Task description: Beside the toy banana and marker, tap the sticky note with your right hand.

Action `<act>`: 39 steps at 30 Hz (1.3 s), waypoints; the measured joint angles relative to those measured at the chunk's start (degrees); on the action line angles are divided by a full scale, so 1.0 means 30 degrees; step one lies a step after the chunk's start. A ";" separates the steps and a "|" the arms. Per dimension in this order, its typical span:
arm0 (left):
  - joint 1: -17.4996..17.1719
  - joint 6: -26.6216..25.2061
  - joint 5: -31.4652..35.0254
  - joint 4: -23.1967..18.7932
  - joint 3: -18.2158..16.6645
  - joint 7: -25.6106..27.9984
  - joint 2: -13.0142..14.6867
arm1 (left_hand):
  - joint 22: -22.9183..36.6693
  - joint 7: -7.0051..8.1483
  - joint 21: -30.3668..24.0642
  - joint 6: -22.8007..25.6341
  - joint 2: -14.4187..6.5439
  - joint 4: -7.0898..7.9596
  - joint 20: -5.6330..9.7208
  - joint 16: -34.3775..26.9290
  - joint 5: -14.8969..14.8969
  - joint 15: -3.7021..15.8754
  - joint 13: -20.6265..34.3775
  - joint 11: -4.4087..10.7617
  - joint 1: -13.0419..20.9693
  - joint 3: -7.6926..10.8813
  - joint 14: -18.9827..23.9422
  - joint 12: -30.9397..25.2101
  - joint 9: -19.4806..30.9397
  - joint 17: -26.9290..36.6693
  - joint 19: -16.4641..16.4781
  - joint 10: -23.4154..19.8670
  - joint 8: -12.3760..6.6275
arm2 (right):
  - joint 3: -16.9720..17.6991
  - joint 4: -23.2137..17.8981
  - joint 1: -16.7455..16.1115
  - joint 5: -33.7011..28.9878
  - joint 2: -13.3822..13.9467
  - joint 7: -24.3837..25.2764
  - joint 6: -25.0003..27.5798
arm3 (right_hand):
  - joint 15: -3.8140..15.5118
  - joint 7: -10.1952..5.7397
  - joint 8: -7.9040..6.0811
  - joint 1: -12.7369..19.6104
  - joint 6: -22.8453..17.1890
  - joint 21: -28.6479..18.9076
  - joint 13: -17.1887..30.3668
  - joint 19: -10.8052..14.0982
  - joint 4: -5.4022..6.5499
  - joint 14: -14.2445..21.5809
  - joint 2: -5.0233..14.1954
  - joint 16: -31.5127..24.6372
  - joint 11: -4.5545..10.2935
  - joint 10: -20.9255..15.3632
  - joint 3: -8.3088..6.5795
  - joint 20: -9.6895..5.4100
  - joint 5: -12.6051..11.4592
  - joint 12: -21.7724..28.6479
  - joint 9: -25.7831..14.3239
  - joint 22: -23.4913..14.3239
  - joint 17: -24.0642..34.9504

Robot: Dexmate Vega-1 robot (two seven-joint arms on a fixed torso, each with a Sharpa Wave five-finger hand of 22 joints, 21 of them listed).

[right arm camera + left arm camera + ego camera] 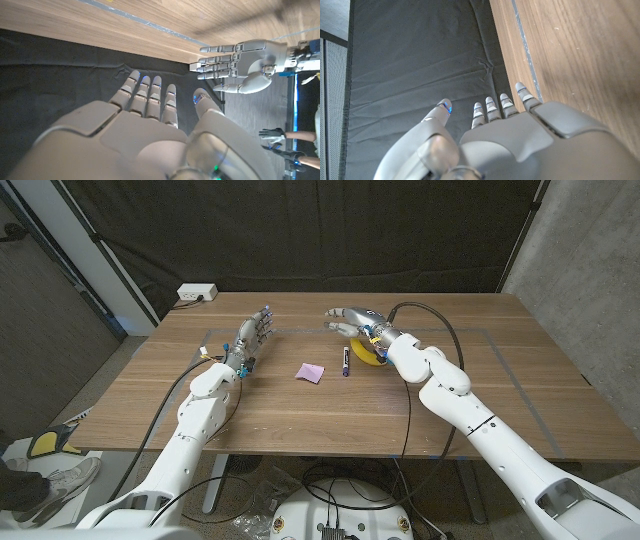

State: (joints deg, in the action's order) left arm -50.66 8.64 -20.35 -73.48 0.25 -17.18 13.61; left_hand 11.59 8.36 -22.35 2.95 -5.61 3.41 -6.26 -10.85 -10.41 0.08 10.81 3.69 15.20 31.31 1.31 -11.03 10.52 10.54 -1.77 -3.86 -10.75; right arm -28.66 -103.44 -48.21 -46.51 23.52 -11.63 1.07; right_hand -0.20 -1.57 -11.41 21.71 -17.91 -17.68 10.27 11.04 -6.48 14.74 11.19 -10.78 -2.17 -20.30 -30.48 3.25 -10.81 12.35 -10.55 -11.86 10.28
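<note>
The wooden table carries everything, with a dark curtain hanging behind its far edge; a white power strip sits on the table at the far corner on the left arm's side.

The right arm reaches in over the table, its right hand raised with fingers extended and slightly apart, holding nothing; the right wrist view shows those fingers straight and close side by side, thumb set off from them, pointing across the table toward the left arm's side.

The left hand is near the far edge on the other side, fingers stretched out and holding nothing; in the left wrist view its fingers reach past the table's edge toward the curtain; whether it touches the wood I cannot tell.

The toy banana lies just under the right wrist, partly covered by it; the marker lies just beside the banana, on the side toward the left hand, running roughly front to back.

The sticky note, pale purple, lies flat on the table between the two hands, just beyond the marker from the right hand and nearer the robot than its fingertips; the right hand is apart from it.
</note>
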 measured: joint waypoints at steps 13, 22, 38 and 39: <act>-0.0065 0.0068 -0.0067 0.0000 -0.0098 -0.0063 0.0041 | -0.0001 0.0000 0.0000 0.0001 0.0000 0.0051 0.0002 0.0000 0.0000 0.0000 -0.0001 0.0000 0.0001 -0.0051 0.0000 0.0000 -0.0001 -0.0001 0.0002 -0.0001 0.0000 | -0.1213 0.0124 0.0579 -0.2206 -0.0289 -0.0802 -0.0566 | 0.0655 -0.0231 -0.0001 0.1090 -0.0237 -0.0113 0.0000 0.0024 0.0504 -0.0323 0.0325 -0.0013 0.0634 0.0228 -0.1017 -0.0511 -0.0073 -0.0092 0.0001 -0.0095 0.0180; -0.0157 0.0145 -0.0126 -0.0177 -0.0183 -0.0091 0.0127 | -0.0003 0.0010 0.0000 -0.0009 0.0000 0.0050 -0.0103 0.0000 0.0000 0.0001 -0.0003 0.0000 0.0001 -0.0051 -0.0001 0.0000 -0.0001 -0.0002 0.0109 -0.0001 0.0000 | -0.1797 0.0477 0.0802 -0.3115 -0.0572 -0.1317 -0.0954 | 0.0652 -0.0230 -0.0002 0.1265 -0.0237 -0.0112 0.0000 0.0024 0.0582 -0.0325 0.0149 -0.0013 0.0633 0.0228 -0.1095 -0.0508 -0.0073 -0.0166 0.0003 -0.0094 0.0179; -0.1058 -0.1235 -0.0050 -0.2032 -0.0672 0.1411 0.0424 | 0.0095 0.0103 0.0134 -0.0106 0.0081 0.0848 -0.0265 0.0000 0.0000 -0.0240 -0.0004 -0.0102 -0.0936 -0.0635 -0.0244 0.0000 0.0099 0.0182 -0.0412 0.0101 -0.0100 | -0.2703 0.1365 0.1108 -0.3975 -0.1218 -0.2179 -0.1382 | 0.0581 -0.0228 0.0070 0.1341 -0.0237 -0.0110 0.0000 -0.0186 0.0581 -0.0684 0.0073 -0.0014 0.0631 0.0228 -0.1093 -0.0716 -0.0073 -0.0236 0.0005 -0.0092 0.0177; -0.1095 -0.1324 -0.0052 -0.2104 -0.0686 0.1465 0.0433 | 0.0095 0.0103 0.0134 -0.0106 0.0224 0.0899 -0.0265 0.0000 0.0000 -0.0240 -0.0004 -0.0103 -0.1080 -0.0685 -0.0244 0.0000 0.0099 0.0183 -0.0412 0.0101 -0.0100 | -0.2786 0.1457 0.1129 -0.4032 -0.1265 -0.2232 -0.1407 | 0.0643 -0.0228 0.0070 0.1341 -0.0237 -0.0110 -0.0001 -0.0187 0.0581 -0.0745 0.0073 -0.0014 0.0638 0.0234 -0.1093 -0.0716 -0.0073 -0.0236 0.0005 -0.0092 0.0177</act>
State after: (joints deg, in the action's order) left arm -53.95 4.66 -20.51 -79.80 -1.81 -12.79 14.90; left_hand 11.88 8.67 -21.95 2.63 -4.94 6.10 -7.06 -10.85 -10.41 -0.64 10.80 3.38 11.96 29.25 0.58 -11.03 10.82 11.09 -3.01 -3.55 -11.05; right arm -37.02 -99.07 -44.82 -58.61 19.72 -18.33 -3.15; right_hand 1.72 -2.25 -11.20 25.73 -18.62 -18.01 10.27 10.48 -4.73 12.50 11.41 -10.82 -0.26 -19.59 -33.76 1.10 -11.02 11.64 -10.54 -12.13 10.81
